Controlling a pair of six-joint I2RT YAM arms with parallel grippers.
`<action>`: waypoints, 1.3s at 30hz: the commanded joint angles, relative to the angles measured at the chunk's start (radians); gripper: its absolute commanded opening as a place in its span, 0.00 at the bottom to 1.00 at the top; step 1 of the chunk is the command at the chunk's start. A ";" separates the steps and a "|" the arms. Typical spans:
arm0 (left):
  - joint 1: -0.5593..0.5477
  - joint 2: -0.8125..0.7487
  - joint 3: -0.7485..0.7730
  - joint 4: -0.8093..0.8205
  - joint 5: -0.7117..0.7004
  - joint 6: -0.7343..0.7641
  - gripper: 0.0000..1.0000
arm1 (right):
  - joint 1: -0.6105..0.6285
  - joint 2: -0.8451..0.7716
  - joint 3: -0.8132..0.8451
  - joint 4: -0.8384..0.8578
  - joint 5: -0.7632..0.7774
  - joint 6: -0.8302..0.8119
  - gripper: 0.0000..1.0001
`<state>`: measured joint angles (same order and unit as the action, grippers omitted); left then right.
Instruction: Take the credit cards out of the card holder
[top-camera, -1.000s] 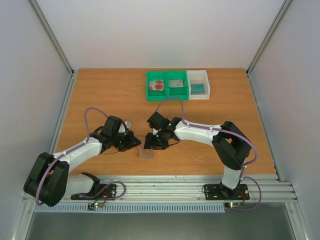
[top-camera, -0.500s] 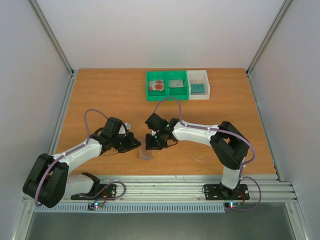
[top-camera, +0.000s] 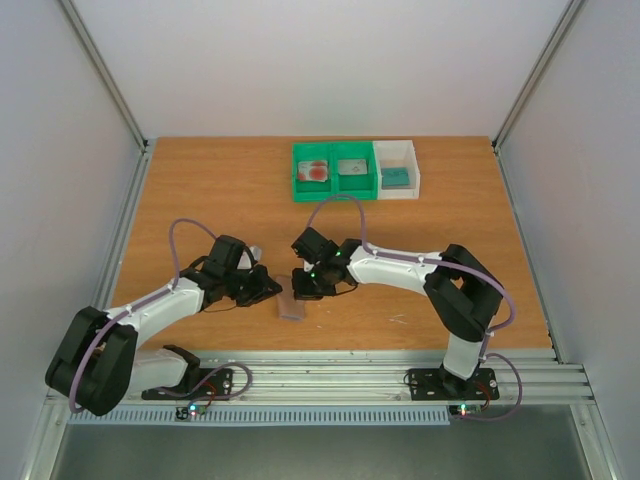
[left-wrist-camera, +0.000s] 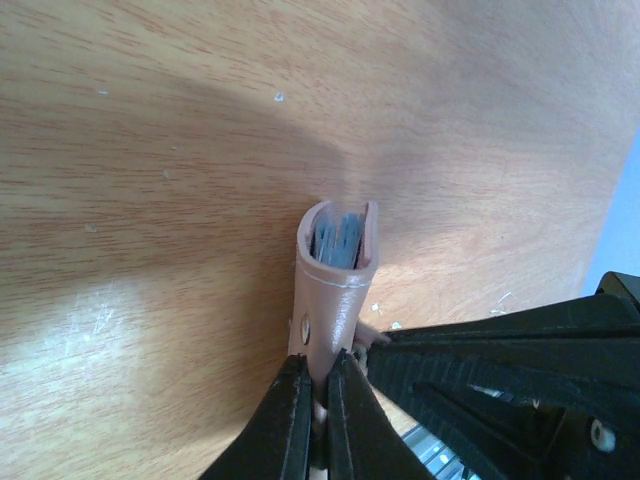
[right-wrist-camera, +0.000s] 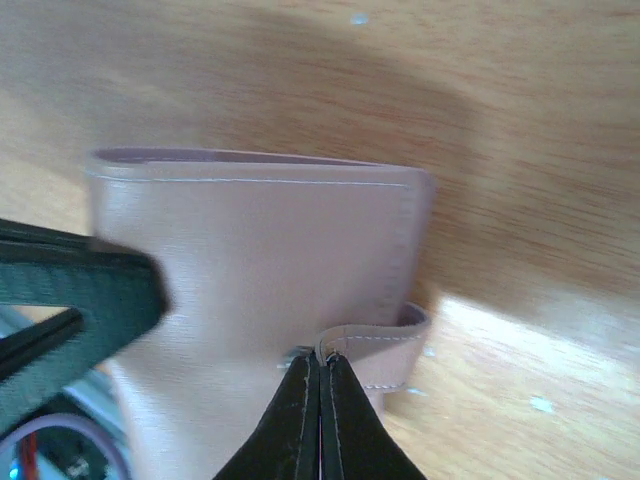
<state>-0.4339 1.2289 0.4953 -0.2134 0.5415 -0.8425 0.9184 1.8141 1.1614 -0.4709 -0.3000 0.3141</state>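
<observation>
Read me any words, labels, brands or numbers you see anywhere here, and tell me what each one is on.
No text can be read in any view.
Brownish-pink bifold card holder: plain, no brand or stamp showing.
White card with red blotches, grey-silver card, teal card: too small to tell whether they carry any print.
</observation>
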 joint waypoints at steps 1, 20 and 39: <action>-0.001 -0.003 -0.007 0.028 -0.003 -0.001 0.00 | -0.004 -0.042 -0.042 -0.061 0.099 -0.009 0.01; 0.000 0.040 0.072 -0.091 -0.087 0.065 0.35 | -0.004 -0.173 -0.077 -0.084 0.175 -0.007 0.01; -0.001 -0.082 0.052 -0.130 -0.027 0.127 0.69 | -0.004 -0.303 -0.111 0.102 -0.046 0.083 0.01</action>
<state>-0.4335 1.1503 0.5606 -0.3740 0.4763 -0.7315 0.9154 1.5307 1.0721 -0.4370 -0.2893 0.3634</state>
